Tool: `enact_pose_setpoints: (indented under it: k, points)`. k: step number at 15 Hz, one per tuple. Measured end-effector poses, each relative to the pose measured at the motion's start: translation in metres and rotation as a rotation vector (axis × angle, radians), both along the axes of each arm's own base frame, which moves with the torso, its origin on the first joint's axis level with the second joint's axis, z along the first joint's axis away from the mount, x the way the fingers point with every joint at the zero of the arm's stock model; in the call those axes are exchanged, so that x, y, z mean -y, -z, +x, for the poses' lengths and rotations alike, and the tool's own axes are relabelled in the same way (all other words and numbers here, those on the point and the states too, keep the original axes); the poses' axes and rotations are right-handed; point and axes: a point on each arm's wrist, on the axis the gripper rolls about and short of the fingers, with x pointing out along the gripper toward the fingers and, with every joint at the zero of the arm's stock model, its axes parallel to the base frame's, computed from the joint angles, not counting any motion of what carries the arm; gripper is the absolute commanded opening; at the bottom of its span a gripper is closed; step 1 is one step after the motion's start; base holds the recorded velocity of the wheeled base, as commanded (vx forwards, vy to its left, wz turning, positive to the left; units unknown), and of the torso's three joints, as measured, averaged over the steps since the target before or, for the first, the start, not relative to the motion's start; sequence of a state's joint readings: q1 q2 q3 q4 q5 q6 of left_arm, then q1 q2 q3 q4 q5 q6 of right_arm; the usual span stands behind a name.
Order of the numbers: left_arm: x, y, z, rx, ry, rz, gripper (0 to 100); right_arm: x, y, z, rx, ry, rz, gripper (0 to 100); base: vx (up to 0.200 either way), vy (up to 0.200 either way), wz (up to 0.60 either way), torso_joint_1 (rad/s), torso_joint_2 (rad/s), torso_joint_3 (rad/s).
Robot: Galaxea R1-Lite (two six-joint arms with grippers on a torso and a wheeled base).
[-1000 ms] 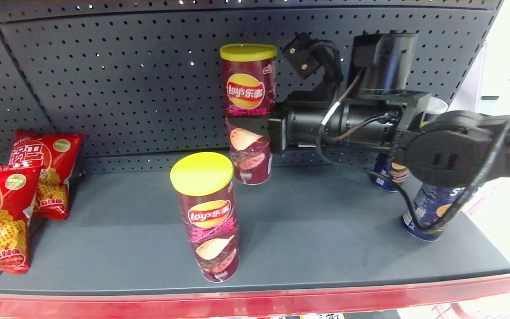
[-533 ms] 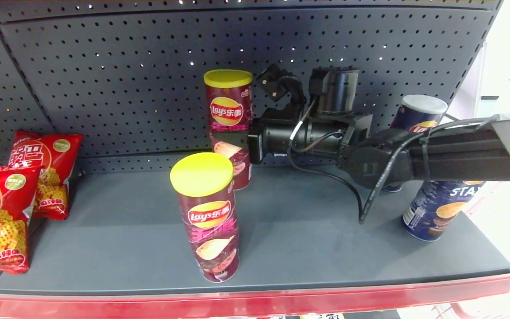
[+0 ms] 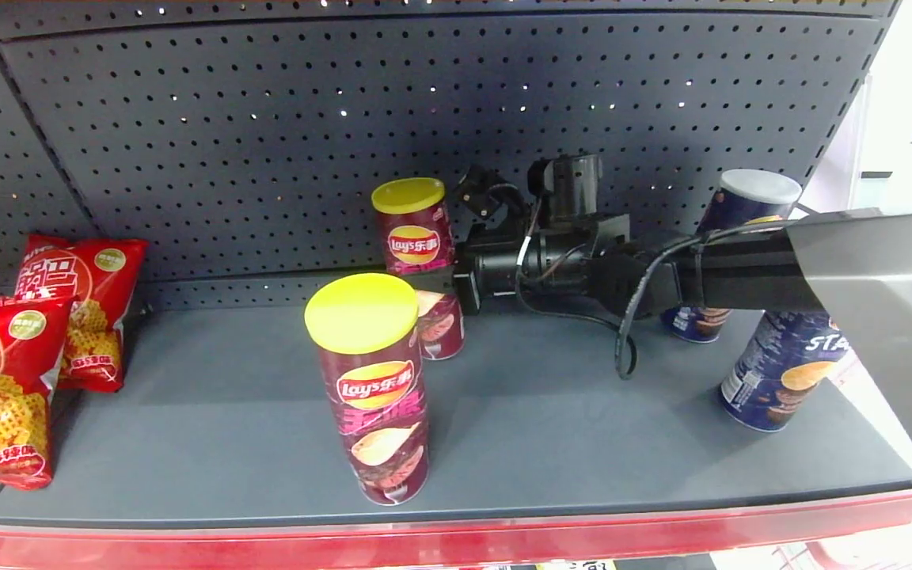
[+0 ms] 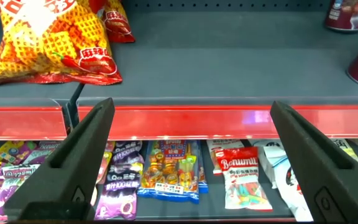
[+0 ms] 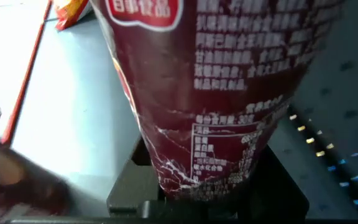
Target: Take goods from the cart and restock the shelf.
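Note:
A maroon chip can with a yellow lid [image 3: 418,253] stands at the back of the grey shelf [image 3: 551,427], against the pegboard, with my right gripper [image 3: 438,283] shut on its middle. Up close, the same chip can [image 5: 210,93] rises between the right gripper's fingers. A second maroon chip can [image 3: 373,380] stands upright nearer the shelf's front. My left gripper [image 4: 197,162] hangs open below the red shelf edge [image 4: 179,121], nothing between its fingers.
Red snack bags [image 3: 20,348] lie at the shelf's left. Two blue chip cans [image 3: 780,372] stand at the right, one [image 3: 745,206] further back. A lower shelf with candy packets [image 4: 166,174] sits beneath. Free room lies between the maroon and blue cans.
My right arm has carried the held can down and towards the back of the shelf, from raised in front of the pegboard to standing on the shelf behind the front can.

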State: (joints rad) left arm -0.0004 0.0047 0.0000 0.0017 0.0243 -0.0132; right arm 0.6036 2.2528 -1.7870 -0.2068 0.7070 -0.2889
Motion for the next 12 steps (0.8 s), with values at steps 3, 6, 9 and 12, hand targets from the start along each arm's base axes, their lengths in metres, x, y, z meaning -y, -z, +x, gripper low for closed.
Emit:
enact_pose_setpoints:
  k: [3, 6, 9, 12]
  points:
    - [0.0, 0.0, 0.0, 0.0, 0.0, 0.0, 100, -0.005, 0.001, 0.003, -0.017, -0.003, 0.018, 0, 0.0, 0.0, 0.0, 0.0, 0.0, 0.0]
    - [0.0, 0.0, 0.0, 0.0, 0.0, 0.0, 100, -0.011, 0.001, 0.002, -0.002, -0.012, 0.045, 0, 0.0, 0.0, 0.0, 0.0, 0.0, 0.0]
    - [0.0, 0.0, 0.0, 0.0, 0.0, 0.001, 100, -0.018, 0.007, 0.0, 0.003, -0.017, 0.095, 0, 0.0, 0.0, 0.0, 0.0, 0.0, 0.0]
    - [0.0, 0.0, 0.0, 0.0, 0.0, 0.001, 100, -0.019, 0.023, -0.006, -0.02, -0.019, 0.128, 0, 0.0, 0.0, 0.0, 0.0, 0.0, 0.0]
